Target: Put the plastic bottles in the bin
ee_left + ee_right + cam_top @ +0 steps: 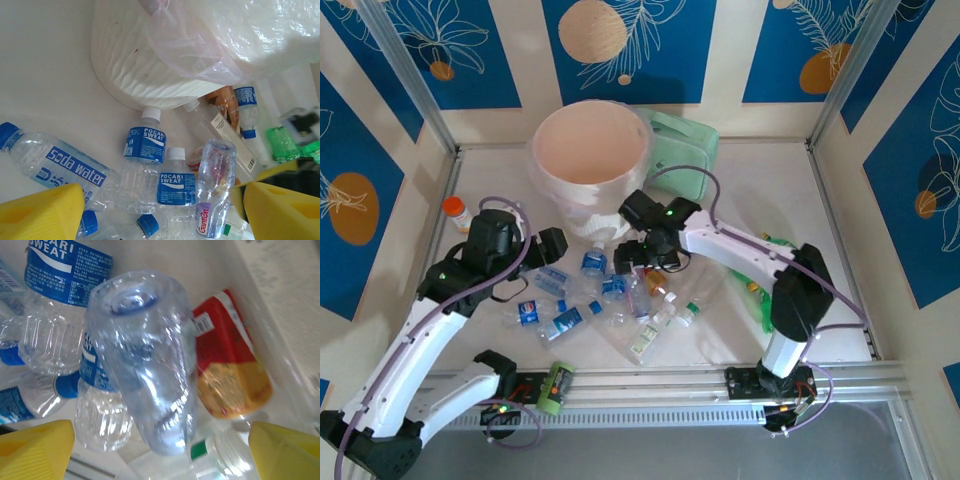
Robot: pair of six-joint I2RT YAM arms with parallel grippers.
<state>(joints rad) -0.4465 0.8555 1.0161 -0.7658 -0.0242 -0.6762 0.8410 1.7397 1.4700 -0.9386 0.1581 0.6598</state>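
The cream-white bin [590,160] with its thin bag stands at the back centre; its ribbed wall [150,75] fills the top of the left wrist view. Several plastic bottles [590,290] lie heaped in front of it. Among them are two Pocari Sweat bottles [145,150] and a soda water bottle [60,165]. My left gripper [555,245] [162,215] is open just left of the heap. My right gripper [642,262] [160,455] is open over the heap. A clear tilted bottle [145,365] [215,185] rises between its yellow fingers [35,450], untouched. A red-labelled bottle [225,365] lies beside it.
A mint-green case [680,145] leans behind the bin on the right. Green bottles [760,290] lie by the right arm. An orange-capped bottle [455,212] stands alone at the left. Metal rails frame the table.
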